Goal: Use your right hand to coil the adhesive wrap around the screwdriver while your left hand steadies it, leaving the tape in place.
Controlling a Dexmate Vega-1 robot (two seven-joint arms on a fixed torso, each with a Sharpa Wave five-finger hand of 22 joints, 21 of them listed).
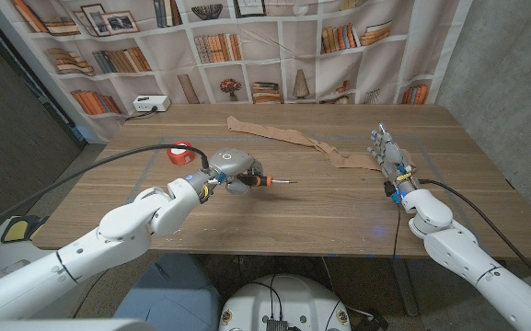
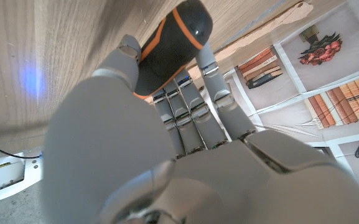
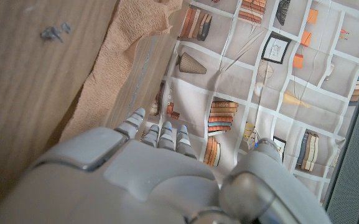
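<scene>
Overhead, wooden table (image 1: 339, 211), bookshelf backdrop (image 1: 274, 46).

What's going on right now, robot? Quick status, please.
Left hand grips screwdriver handle. Right hand open beside tan wrap, not holding it. Wrap partly between them.

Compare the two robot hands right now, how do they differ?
The left robot hand grips the screwdriver by its black and orange handle, fingers curled around it; the right robot hand holds nothing, fingers straight. The left sits near the table's middle beside the red tape roll; the right is at the end of the tan wrap, near the table's right side. Both are grey and over the wooden table.
</scene>
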